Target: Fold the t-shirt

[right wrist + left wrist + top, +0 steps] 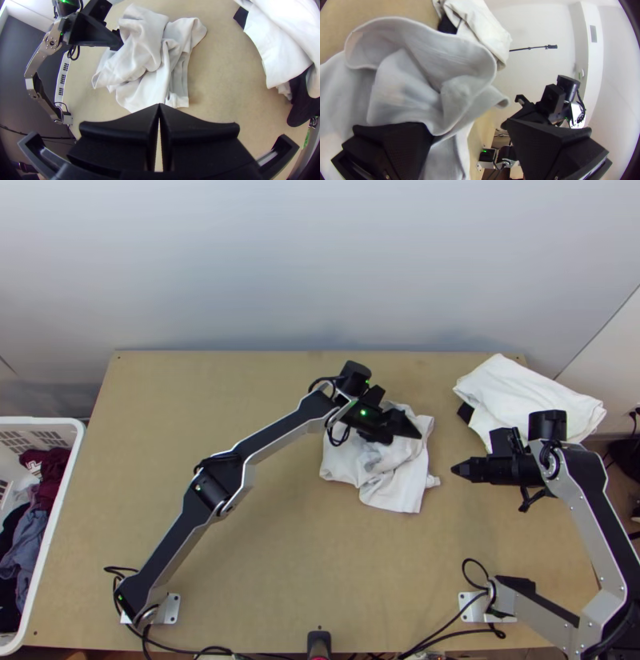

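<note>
Spread wide apart, the fingers (395,150) of the left gripper (406,434) hang over the t-shirt (400,488), one of them overlapping the cloth in the left wrist view; whether it touches, I cannot tell. The right gripper (454,470) has its fingers pressed together at the tips, near the shirt but apart from it, with nothing pinched at those tips.

Under both stretches the light wooden table (240,564). On its far right part lies a white cloth pile (528,392), larger than the shirt, with a black piece (466,413) poking out from its side.

The t-shirt lies right of the table's middle, bunched in a rumpled heap, off-white turning pale grey in the creases. A broad, rounded fold (430,50) rolls over itself across the top, its edge curled. Smaller, soft ridges and shaded hollows crowd beneath it. Toward the table's near edge, one flatter flap (404,500) ends in a corner; smallest of all, a little stub (433,482) sticks out at the right.
</note>
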Controlling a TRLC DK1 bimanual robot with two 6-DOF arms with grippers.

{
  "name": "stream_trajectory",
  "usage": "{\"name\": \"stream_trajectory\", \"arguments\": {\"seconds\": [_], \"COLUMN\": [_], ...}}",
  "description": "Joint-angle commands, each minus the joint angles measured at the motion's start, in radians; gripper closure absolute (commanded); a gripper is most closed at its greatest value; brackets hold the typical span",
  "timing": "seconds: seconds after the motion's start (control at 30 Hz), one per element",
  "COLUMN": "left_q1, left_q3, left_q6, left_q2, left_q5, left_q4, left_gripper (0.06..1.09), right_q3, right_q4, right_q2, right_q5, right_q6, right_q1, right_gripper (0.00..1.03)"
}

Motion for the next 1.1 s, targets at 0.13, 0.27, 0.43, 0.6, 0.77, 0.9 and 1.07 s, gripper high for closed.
{"name": "stream_trajectory", "arguments": {"seconds": [0.13,0.27,0.43,0.6,0.77,0.9,1.07], "left_q1": [0.01,0.037,0.105,0.175,0.229,0.237,0.243], "left_q3": [-0.051,-0.067,-0.073,-0.13,-0.131,-0.137,-0.142], "left_q6": [0.056,0.226,0.536,0.64,0.646,0.607,0.59], "left_q2": [-0.186,-0.194,-0.195,-0.205,-0.2,-0.194,-0.205], "left_q5": [0.12,0.116,0.062,-0.087,-0.128,-0.148,-0.136], "left_q4": [-0.112,-0.293,-0.629,-0.751,-0.784,-0.787,-0.789], "left_gripper": [0.1,0.1,0.1,0.17,0.31,0.35,0.52], "right_q3": [-0.022,-0.031,-0.01,0.024,0.064,0.104,0.17], "right_q4": [0.001,0.001,0.001,0.001,0.001,0.001,0.001], "right_q2": [-0.034,-0.043,-0.054,-0.06,-0.038,0.0,0.061], "right_q5": [-0.001,-0.002,-0.002,-0.002,-0.002,-0.004,-0.002], "right_q6": [0.001,0.005,0.01,0.016,0.016,0.028,0.028], "right_q1": [0.016,0.031,0.03,0.065,0.124,0.191,0.262], "right_gripper": [0.97,0.95,0.96,0.96,0.96,0.99,0.99]}}
